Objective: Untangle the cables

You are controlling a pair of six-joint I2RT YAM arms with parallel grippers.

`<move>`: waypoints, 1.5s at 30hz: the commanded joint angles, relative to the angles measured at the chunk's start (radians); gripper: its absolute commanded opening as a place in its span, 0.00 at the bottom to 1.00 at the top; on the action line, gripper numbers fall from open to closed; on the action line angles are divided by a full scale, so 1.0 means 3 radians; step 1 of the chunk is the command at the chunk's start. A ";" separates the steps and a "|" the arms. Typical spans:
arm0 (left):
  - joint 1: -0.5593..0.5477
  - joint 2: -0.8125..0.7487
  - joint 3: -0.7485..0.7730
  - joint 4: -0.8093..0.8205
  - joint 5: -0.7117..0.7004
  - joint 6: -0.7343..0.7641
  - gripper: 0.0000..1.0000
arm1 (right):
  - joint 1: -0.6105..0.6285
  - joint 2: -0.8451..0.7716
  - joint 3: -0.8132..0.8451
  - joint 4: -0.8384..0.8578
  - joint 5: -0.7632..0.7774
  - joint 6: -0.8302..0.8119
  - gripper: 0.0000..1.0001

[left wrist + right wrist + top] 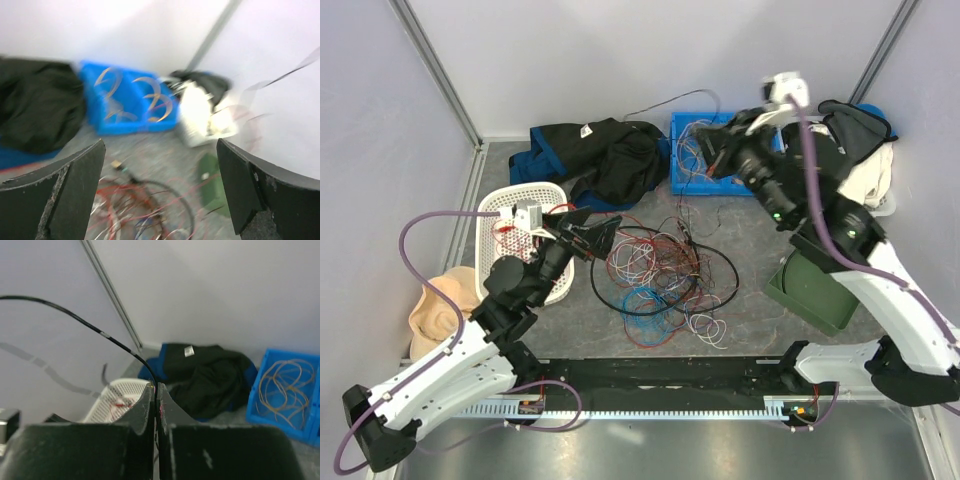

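1. We are looking at the cables (660,275) lying in one loose heap in the middle of the table (760,230), with red, black, white and blue strands crossing one another; as we are judging it, most of the untangling is not yet done.
2. We are seeing the right gripper (156,400) raised at the far right over the blue crate (673,160); its jaws are pressing together on a thin black cable (90,326) that is arcing up and away to the left; we are reading that as one strand being drawn out.
3. We are watching the left gripper (603,238) hanging just at the left edge of the heap, jaws spread wide and holding nothing; its wrist view is blurring, so we are not naming any strand it is aiming at.
4. Some wire is sitting outside the heap: pale coils in the blue crate and a few red strands in the white basket (483,240) at the left; we are taking those as sorted, though we cannot be sure.
5. We are counting two grippers, one heap, one blue crate, two white baskets, one green box (815,295) at the near right and one dark jacket (610,155) at the far side; the strands in the heap are too many and too crossed for us to count.
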 commanded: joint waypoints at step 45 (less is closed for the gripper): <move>0.0210 0.1663 0.2439 -0.0790 0.1048 0.0255 0.02 | 0.0008 -0.1001 -0.1572 -0.0079 0.0115 0.0227 0.67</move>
